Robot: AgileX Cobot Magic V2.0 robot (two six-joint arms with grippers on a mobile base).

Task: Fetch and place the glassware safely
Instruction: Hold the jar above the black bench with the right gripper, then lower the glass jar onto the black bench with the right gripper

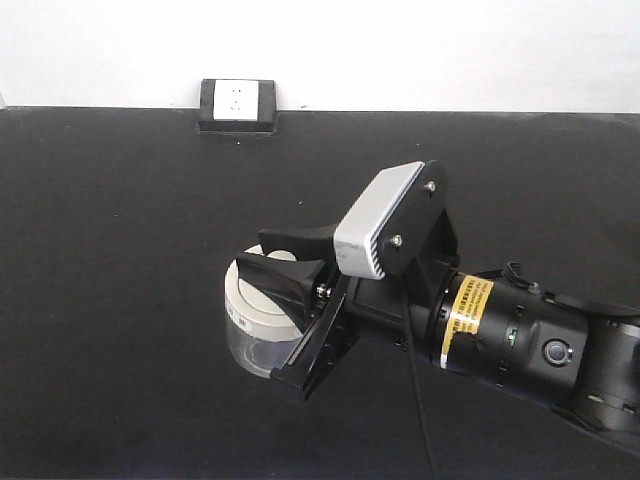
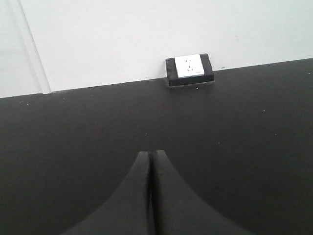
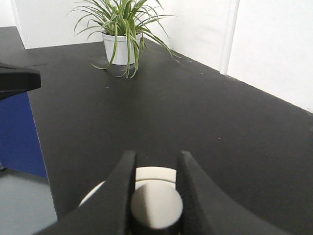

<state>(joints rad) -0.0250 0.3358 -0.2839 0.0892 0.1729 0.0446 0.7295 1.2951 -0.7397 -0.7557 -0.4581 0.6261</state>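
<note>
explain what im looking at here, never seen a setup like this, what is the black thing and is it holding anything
It is a two-armed robot at a black table. The front camera shows the right arm stretched in, its right gripper over a small glass jar with a cream lid. The other two cameras sit on the wrists. The right one shows the fingers pinching the lid's knob, with a potted plant beyond. The left gripper is shut, empty, facing a wall socket.

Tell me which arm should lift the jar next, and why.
Right. The right hand flanks the lid knob of the jar, apparently gripping it. The left hand is shut over bare table, with no jar in its view.
</note>
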